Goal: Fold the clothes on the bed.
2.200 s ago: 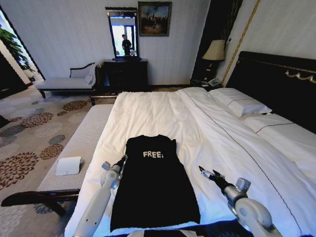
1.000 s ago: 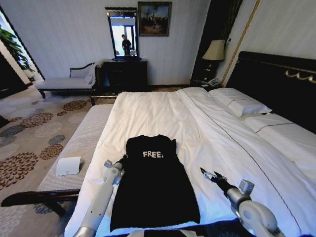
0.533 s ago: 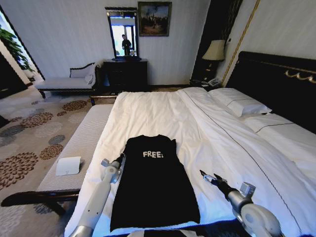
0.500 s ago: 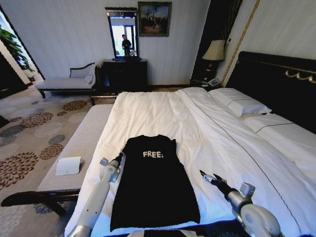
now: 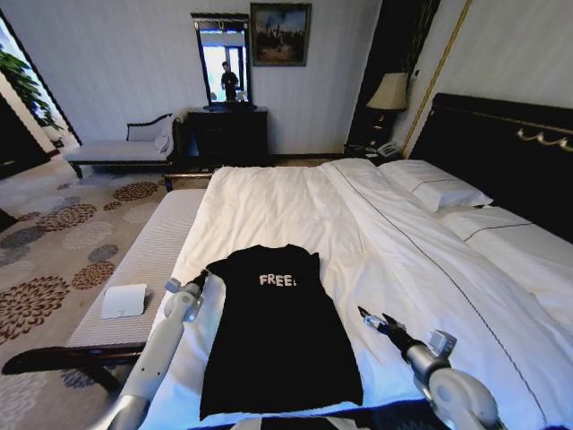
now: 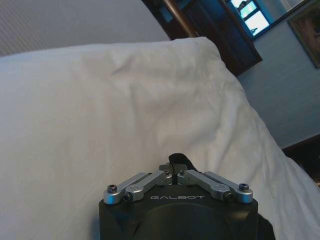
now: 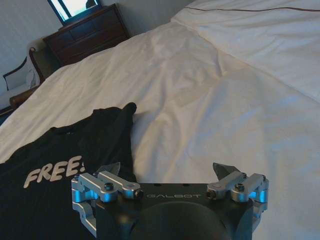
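The clothes, a black T-shirt (image 5: 277, 331) with white "FREE!" lettering, lie flat on the bed (image 5: 295, 197) near its foot. My left gripper (image 5: 199, 277) is at the shirt's upper left corner. It is shut on a bit of black fabric (image 6: 175, 159), and the sleeve is drawn out toward the bed's left side. My right gripper (image 5: 374, 322) hovers over the white sheet to the right of the shirt, apart from it. In the right wrist view this gripper (image 7: 167, 169) stands open with nothing between its fingers, and the T-shirt (image 7: 60, 150) lies to the left of it.
A grey bench (image 5: 143, 260) runs along the bed's left side with a white card (image 5: 124, 300) on it. Pillows (image 5: 434, 186) and a dark headboard (image 5: 501, 152) are at the right. A dark dresser (image 5: 228, 134) stands against the far wall.
My left gripper has moved left, drawing the T-shirt's upper left corner out with it. The right gripper has shifted only slightly.
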You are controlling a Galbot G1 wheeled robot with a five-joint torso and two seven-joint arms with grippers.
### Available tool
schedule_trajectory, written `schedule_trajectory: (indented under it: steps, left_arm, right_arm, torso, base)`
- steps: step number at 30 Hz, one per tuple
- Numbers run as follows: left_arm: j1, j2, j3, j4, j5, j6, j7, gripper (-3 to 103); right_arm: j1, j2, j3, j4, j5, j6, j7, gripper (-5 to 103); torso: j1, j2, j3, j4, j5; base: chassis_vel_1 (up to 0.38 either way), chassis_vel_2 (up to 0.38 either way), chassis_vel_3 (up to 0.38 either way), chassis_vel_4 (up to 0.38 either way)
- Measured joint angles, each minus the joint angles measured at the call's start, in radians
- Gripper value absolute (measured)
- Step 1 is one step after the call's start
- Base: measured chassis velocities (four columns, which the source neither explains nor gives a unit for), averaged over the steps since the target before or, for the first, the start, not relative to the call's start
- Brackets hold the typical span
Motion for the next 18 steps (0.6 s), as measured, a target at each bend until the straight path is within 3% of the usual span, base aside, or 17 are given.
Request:
schedule_trajectory:
  steps: [10, 18]
  left_arm:
    - [-0.015, 0.021, -0.007, -0.003, 0.011, 0.007, -0.014, 0]
    - [0.005, 0.020, 0.001, -0.045, 0.075, -0.001, -0.012, 0]
  right_arm:
    - [0.035, -0.004, -0.024, -0.009, 0.003, 0.013, -0.006, 100]
    - [0.048, 0.018, -0.048, -0.013, -0.050, 0.026, -0.019, 100]
  torso:
    - [0.000, 0.000, 0.000, 0.0002, 0.0002]
    - [0.000, 0.000, 0.000, 0.0002, 0.0000]
  base:
    - [0.000, 0.000, 0.000, 0.000]
    - [0.000, 0.000, 0.000, 0.000]
